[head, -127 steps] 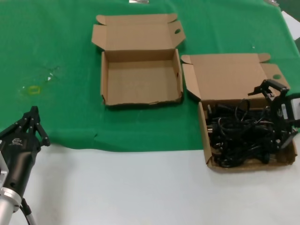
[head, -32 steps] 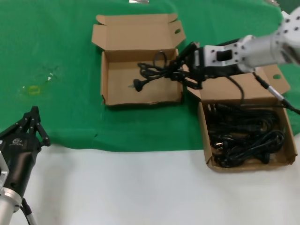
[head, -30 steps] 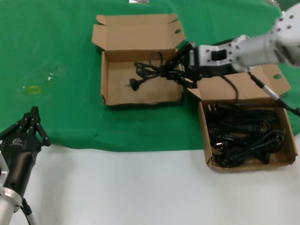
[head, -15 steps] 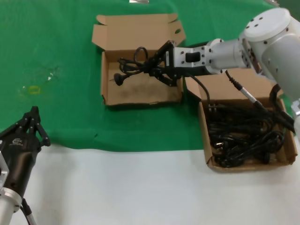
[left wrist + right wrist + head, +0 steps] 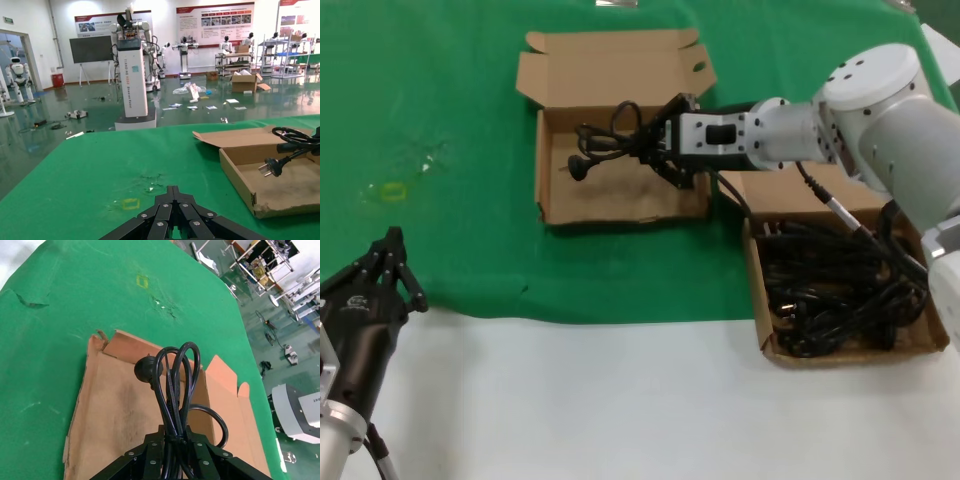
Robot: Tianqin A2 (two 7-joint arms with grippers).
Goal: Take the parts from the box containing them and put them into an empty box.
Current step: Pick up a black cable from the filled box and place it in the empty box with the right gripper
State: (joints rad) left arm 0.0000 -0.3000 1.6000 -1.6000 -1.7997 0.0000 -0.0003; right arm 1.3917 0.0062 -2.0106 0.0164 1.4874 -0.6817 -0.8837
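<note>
Right gripper (image 5: 655, 152) clamped on one cord bundle (image 5: 610, 140), hanging over the empty box (image 5: 620, 205).

Biggest first: 2 cardboard boxes on the green cloth (image 5: 440, 90), the full box (image 5: 775, 345) w/ a tangled heap of cords (image 5: 840, 285), can't count those tbh, then 1 bundle in the air. Cords look light, floppy, rubbery, so loops sag and prob snag; best grabbed at the tied middle where the strands bunch, like it is now. Left gripper (image 5: 388, 255) parked near the table edge, fingers closed on nothing.
</note>
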